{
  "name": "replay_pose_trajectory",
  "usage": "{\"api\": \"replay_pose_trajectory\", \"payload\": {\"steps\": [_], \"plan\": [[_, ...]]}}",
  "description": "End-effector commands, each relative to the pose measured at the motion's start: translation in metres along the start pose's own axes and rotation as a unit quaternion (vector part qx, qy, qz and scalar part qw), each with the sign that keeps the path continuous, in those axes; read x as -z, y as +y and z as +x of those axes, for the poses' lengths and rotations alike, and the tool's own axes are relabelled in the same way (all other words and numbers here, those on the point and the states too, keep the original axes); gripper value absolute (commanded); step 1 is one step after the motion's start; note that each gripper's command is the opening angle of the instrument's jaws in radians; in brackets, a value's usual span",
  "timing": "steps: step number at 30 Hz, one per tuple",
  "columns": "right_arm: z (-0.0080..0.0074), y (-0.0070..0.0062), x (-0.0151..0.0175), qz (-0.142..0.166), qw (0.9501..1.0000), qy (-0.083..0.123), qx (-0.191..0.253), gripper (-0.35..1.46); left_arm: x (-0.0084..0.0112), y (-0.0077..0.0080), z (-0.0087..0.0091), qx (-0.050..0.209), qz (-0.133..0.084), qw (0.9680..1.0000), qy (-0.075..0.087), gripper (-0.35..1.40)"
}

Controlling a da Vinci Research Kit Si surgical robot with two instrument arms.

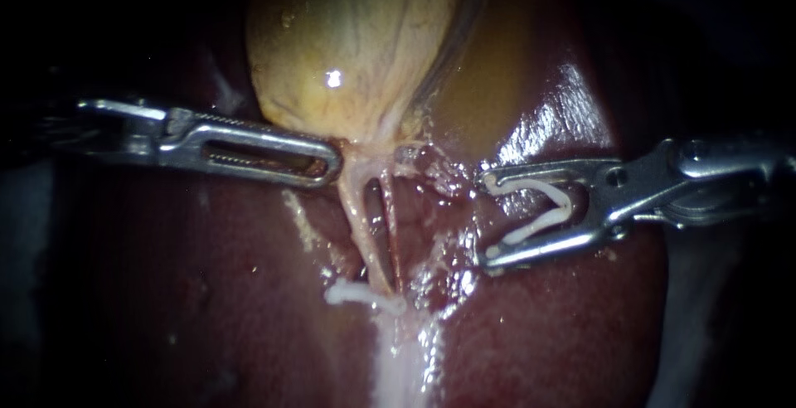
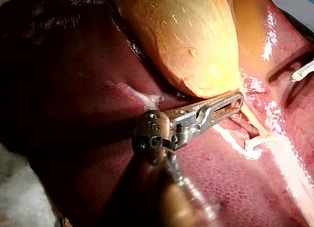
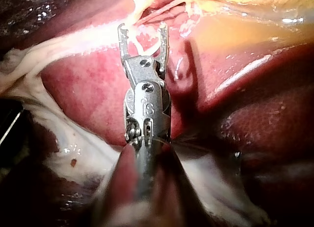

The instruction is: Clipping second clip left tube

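Open clip held beside two tubes under the gallbladder.

The dark red liver [image 1: 207, 292] fills the field, with the yellow gallbladder [image 1: 348, 51] lying on it above. The left instrument [image 1: 332, 162] has its slotted jaws closed on the gallbladder's neck. The right instrument [image 1: 489, 217] hangs over the liver, its jaws spread wide and seated on both legs of an open clip [image 1: 539, 227]. This V-shaped white clip is apart from the tubes, with wet ragged tissue [image 1: 439, 176] in between. The left tube [image 1: 358, 217], pale and taut, runs down from the neck just beside the thinner, redder right tube [image 1: 391, 234]. A placed clip [image 1: 352, 293] sits across the left tube's lower end.
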Motion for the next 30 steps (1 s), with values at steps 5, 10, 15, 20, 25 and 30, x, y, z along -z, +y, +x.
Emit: {"api": "replay_pose_trajectory", "payload": {"steps": [5, 10, 15, 20, 25, 30], "plan": [[0.0001, -0.0001, -0.0001, 0.000, 1.0000, 0.000, 0.000, 0.49, 0.0008, 0.0009, 0.0003, 0.006, 0.002, 1.0000, 0.003, -0.35], [0.0002, -0.0002, -0.0002, -0.001, 1.0000, 0.000, 0.000, 0.49, 0.0014, 0.0010, 0.0004, 0.006, 0.003, 1.0000, 0.003, -0.35], [0.0005, -0.0005, -0.0012, -0.003, 1.0000, 0.000, -0.001, 0.49, 0.0014, 0.0010, 0.0004, 0.006, 0.003, 1.0000, 0.003, -0.35], [0.0001, -0.0008, -0.0038, -0.004, 1.0000, 0.000, 0.005, 0.49, 0.0012, 0.0010, 0.0004, 0.006, 0.004, 1.0000, 0.003, -0.35], [-0.0012, -0.0008, -0.0073, 0.001, 1.0000, 0.000, -0.003, 0.49, 0.0012, 0.0010, 0.0004, 0.007, 0.004, 1.0000, 0.003, -0.35], [-0.0025, -0.0010, -0.0107, 0.012, 0.9999, -0.001, -0.010, 0.49, 0.0012, 0.0011, 0.0004, 0.007, 0.004, 1.0000, 0.003, -0.35]]}}
